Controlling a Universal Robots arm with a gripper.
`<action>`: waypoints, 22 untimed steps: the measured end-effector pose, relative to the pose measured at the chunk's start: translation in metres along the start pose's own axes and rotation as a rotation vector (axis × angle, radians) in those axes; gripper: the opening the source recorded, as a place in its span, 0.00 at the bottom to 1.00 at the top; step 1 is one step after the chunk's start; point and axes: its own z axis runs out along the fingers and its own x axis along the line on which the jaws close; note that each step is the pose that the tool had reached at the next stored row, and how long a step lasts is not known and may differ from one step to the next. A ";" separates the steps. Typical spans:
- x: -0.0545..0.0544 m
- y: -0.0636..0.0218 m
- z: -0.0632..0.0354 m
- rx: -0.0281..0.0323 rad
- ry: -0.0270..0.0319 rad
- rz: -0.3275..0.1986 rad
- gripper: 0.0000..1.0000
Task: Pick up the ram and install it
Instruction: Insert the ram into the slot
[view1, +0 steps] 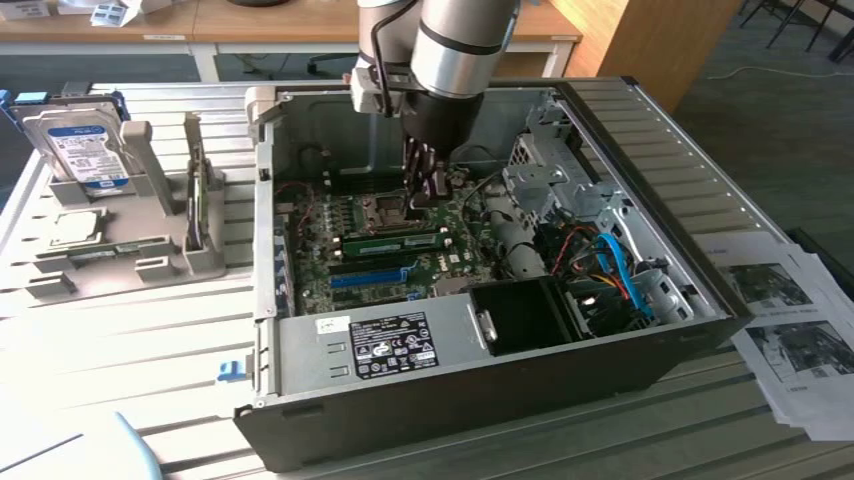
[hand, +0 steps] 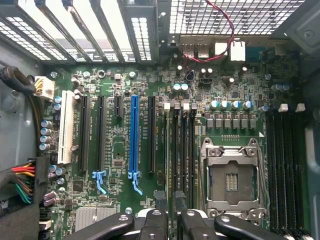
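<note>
The ram (view1: 396, 241), a narrow green stick with dark chips, stands in a slot on the motherboard (view1: 320, 250) inside the open computer case (view1: 667, 180). It sits between the CPU socket (view1: 387, 210) and the blue slot strip (view1: 367, 277). My gripper (view1: 424, 192) hangs over the socket area, just behind the ram and apart from it. In the wrist view my gripper (hand: 170, 222) looks straight down on the black ram slots (hand: 179, 150) beside the CPU socket (hand: 231, 175). Its dark fingertips (hand: 160, 202) stand a little apart with nothing between them.
A silver hard drive (view1: 78, 145) leans in a grey stand (view1: 147, 260) at the exterior view's left. Printed sheets (view1: 787, 330) lie at the right. Inside the case are a drive cage (view1: 554, 165), blue and coloured cables (view1: 614, 265) and a black shroud (view1: 527, 315).
</note>
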 end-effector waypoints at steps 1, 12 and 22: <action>0.000 0.0000 0.0000 0.0001 0.0000 0.000 0.18; 0.000 0.0001 0.0000 0.0061 0.0009 -0.012 0.18; -0.001 0.0000 0.0003 0.0285 0.0021 -0.039 0.18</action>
